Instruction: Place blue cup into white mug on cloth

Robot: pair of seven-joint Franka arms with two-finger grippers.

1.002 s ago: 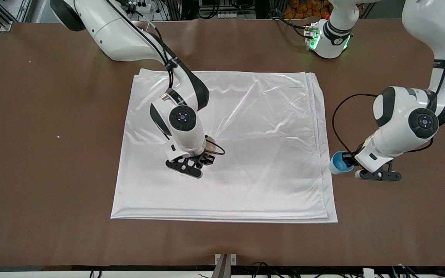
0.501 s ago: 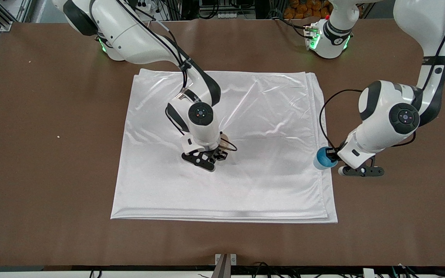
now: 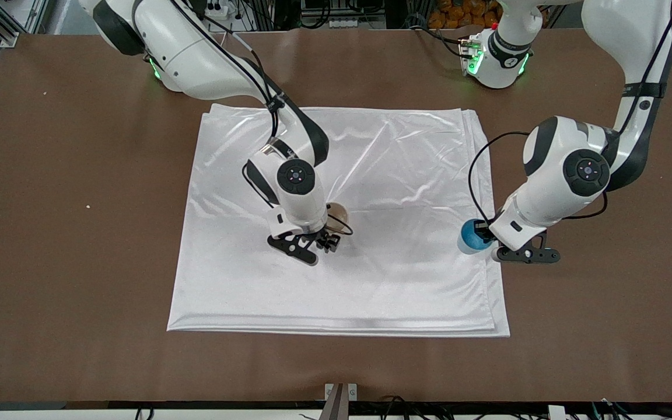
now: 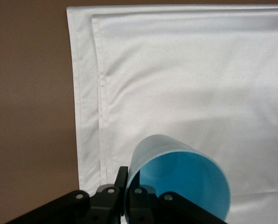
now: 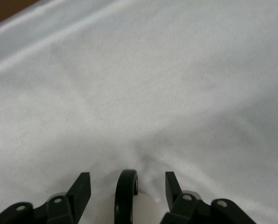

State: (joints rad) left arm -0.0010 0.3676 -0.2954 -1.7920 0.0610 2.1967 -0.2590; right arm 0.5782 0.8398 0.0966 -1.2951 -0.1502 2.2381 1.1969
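Blue cup [image 3: 469, 241] carried over cloth [image 3: 406, 175] edge in clamped left jaws, right jaws parted around half-hidden white mug [image 3: 337, 214] handle.

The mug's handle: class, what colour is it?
Black, on the white mug; its loop handle shows best in the right wrist view.

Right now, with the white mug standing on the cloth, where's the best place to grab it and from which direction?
Probably by its black loop handle, coming straight down from above. The white mug stands upright on the cloth, and the handle sits edge-on between the right gripper's open fingers, thin enough to pinch. The left gripper holds the blue cup.
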